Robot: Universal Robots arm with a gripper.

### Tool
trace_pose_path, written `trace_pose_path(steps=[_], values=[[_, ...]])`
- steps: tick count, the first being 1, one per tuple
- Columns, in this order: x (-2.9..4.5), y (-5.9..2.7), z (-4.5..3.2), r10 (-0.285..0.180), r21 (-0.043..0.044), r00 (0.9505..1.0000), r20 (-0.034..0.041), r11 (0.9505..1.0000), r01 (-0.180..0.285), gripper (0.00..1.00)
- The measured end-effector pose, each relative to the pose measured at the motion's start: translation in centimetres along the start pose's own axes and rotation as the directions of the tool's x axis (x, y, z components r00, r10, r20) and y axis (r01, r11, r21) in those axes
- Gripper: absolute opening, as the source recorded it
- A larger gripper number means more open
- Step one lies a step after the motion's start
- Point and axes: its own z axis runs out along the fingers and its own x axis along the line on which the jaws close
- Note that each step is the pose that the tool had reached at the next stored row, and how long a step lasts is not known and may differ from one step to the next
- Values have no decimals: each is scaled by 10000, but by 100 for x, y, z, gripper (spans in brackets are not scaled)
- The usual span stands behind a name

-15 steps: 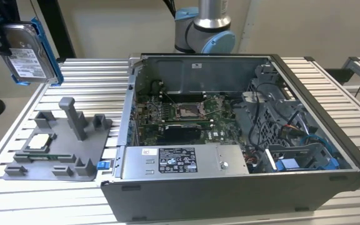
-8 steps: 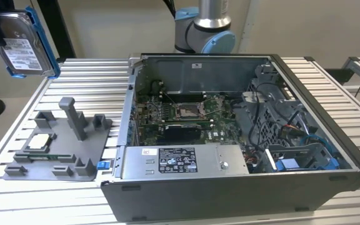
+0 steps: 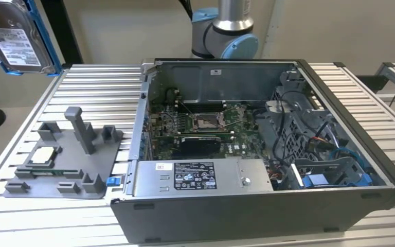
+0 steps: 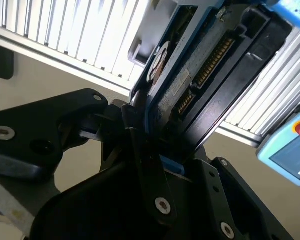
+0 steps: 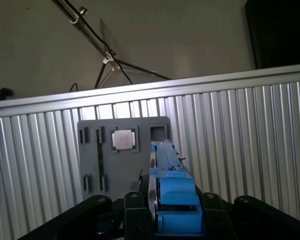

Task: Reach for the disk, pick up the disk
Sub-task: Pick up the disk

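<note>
The disk (image 3: 22,38) hangs high in the air at the exterior view's upper left, above the far corner of the ribbed table (image 3: 91,85). Its white label faces the camera and blue rails run along its long edges. In the second wrist view my gripper (image 4: 165,147) is shut on the disk (image 4: 190,80), with the black fingers clamping its lower end. The first wrist view looks along the edge of the disk (image 5: 167,170) with its blue rail, held in the gripper (image 5: 172,202) above the table.
A grey plastic fixture (image 3: 67,164) with posts lies on the table's near left and holds a small square silver chip (image 3: 43,156); the fixture (image 5: 122,150) sits below the disk. An open computer case (image 3: 252,154) takes up the table's middle and right. The arm's base (image 3: 225,31) stands behind it.
</note>
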Motion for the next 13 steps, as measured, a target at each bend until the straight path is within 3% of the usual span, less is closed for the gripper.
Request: trace_pose_path(steps=[5, 13], values=[[-1, 2, -89, -1, -1, 10000, 0, 10000, 1, 0], [-1, 2, -93, -1, 1, 10000, 0, 10000, 1, 0]])
